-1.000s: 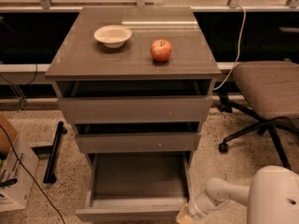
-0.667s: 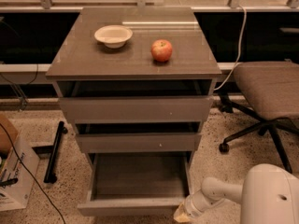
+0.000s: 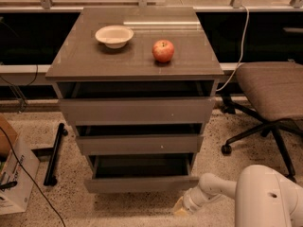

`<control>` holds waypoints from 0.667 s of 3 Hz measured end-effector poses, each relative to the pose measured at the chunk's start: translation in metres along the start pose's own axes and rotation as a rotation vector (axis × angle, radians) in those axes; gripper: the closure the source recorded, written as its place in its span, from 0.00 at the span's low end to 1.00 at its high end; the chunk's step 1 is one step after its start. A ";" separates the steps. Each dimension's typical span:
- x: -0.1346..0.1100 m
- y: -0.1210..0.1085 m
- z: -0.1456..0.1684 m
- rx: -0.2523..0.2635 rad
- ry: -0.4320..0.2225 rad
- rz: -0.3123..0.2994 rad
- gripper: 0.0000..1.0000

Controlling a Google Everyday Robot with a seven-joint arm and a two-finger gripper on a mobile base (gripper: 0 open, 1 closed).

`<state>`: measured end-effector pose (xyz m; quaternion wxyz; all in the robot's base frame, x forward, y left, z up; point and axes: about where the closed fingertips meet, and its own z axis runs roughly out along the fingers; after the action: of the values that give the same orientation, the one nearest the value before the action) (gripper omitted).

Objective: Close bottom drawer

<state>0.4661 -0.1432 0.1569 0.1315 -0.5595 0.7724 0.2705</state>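
The bottom drawer (image 3: 142, 183) is the lowest of the grey-brown cabinet. Its plain flat front stands a short way out, with a narrow strip of its tray (image 3: 142, 167) showing behind it. My gripper (image 3: 182, 208) is low at the floor, in front of the drawer front, just left of its right end, at the tip of my white arm (image 3: 222, 186). I cannot see contact with the drawer front.
A middle drawer (image 3: 139, 144) and a top drawer (image 3: 137, 110) stand slightly out. A white bowl (image 3: 114, 35) and a red apple (image 3: 163, 50) sit on the cabinet top. An office chair (image 3: 272, 93) stands to the right, a cardboard box (image 3: 14, 178) to the left.
The bottom drawer has slid in most of the way; far less of its tray shows. My arm and gripper moved in toward the cabinet with it.
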 end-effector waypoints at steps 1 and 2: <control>0.000 0.000 0.000 0.000 0.000 0.000 1.00; -0.006 -0.017 0.002 0.037 -0.026 -0.012 1.00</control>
<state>0.4838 -0.1417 0.1538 0.1533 -0.5580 0.7721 0.2626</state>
